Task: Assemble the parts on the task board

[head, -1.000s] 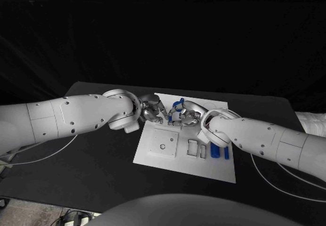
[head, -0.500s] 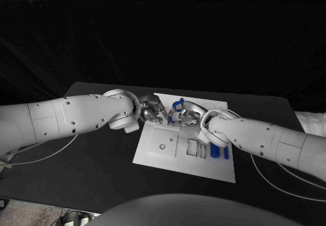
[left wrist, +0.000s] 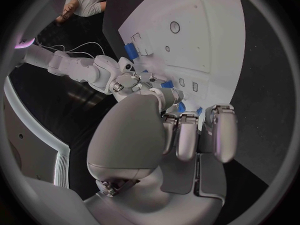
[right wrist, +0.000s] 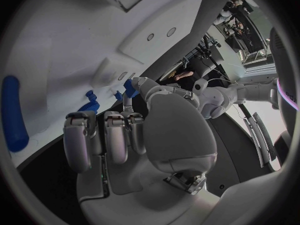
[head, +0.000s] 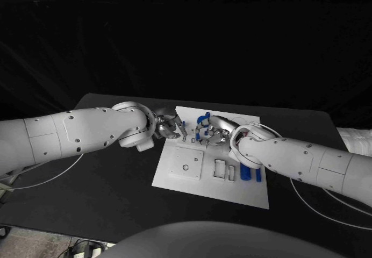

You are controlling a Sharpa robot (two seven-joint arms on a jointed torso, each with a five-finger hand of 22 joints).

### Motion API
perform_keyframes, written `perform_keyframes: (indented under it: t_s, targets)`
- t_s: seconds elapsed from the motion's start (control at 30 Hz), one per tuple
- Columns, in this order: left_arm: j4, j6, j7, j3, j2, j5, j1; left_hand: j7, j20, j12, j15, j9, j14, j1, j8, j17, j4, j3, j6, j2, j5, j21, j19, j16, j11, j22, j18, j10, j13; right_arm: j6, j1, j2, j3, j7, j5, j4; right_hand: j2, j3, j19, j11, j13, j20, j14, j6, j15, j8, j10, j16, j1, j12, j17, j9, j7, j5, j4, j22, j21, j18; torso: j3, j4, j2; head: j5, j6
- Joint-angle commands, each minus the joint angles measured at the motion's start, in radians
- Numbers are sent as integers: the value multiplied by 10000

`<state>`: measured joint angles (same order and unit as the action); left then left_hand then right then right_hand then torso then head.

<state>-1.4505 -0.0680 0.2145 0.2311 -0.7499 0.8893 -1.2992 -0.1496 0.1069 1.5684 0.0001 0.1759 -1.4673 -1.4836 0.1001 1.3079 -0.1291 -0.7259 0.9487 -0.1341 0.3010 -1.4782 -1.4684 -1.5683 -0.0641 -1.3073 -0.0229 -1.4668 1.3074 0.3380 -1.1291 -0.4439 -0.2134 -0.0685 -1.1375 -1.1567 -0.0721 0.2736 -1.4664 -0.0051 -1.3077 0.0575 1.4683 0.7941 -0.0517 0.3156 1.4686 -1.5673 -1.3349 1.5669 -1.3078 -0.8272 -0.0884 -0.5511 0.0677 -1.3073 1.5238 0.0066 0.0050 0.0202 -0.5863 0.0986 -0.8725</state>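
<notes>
Right now you have both hands meeting over the far part of the task board (head: 203, 183), the white plate lying near the middle of the black counter (head: 93, 188). Your left hand (head: 169, 127) sits at the board's far left edge, and your right hand (head: 210, 131) is just beside it, over the board. A small blue part (head: 204, 119) shows among the right hand's fingers, its long axis running roughly toward the board's far edge; in the right wrist view more small blue pieces (right wrist: 94, 102) appear just past the fingertips (right wrist: 78, 122). Whether the right hand actually pinches one of them you cannot tell from these views. The left hand's fingers (left wrist: 222, 130) are curled in together, and you cannot tell whether anything is between them.

Nearer you on the board, toward its right edge, two longer blue parts (head: 247, 171) lie side by side, flat, their long axes running along the board's long side, near edge to far edge. Beside them, toward the board's middle, are two narrow rectangular slots (head: 224, 171), and further left a square raised panel (head: 186, 163) with a small round hole.
</notes>
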Motion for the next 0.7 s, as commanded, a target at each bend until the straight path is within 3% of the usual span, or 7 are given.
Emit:
perform_keyframes:
  t_s: [0.03, 0.7]
  targets:
    - [-23, 158, 29, -6, -19, 11, 21, 18, 42, 24, 35, 17, -1035, 96, 47, 2629, 36, 16, 67, -6, 7, 67, -459, -25, 10, -2287, -35, -1040, 2634, 189, 8, -4, 0, 480, -1366, -61, -64, 41, -642, 81, -2631, 87, 1025, 74, 63, -44, 1022, -35, -41, 39, -2630, 34, -13, -72, -29, -2457, 48, 69, -5, -3, -2, 11, -1]
    - [-4, 271, 59, -6, -60, 11, 106, 20, 40, 24, 32, 17, -1035, 112, 62, 2629, 40, 34, 74, 2, -13, 79, -452, -25, 12, -2283, -38, -1040, 2634, -438, 7, 116, 3, 1000, -1893, -34, -121, 64, -633, 137, -2631, 129, 1025, 49, 109, -200, 1022, -35, 48, 39, -2630, 273, -76, -39, -24, -2450, 36, 74, -1, -2, -2, 38, -1]
